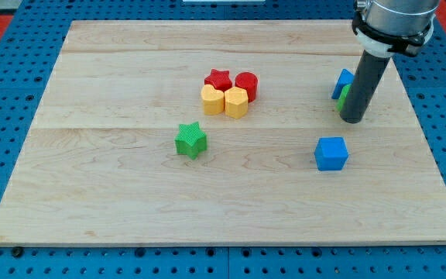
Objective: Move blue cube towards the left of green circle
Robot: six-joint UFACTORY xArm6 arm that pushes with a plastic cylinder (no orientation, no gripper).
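My tip (354, 120) rests near the surface's (114, 194) right edge, hiding most of the green circle (344, 99). No fingers here. Blue cube (331, 153) sits toward the bottom edge; I'd circle beneath, pushing it up-left.

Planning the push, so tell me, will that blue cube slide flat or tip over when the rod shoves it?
The blue cube looks squat and flat-bottomed, so it probably slides without tipping. An off-centre push may turn it on the smooth wooden board.
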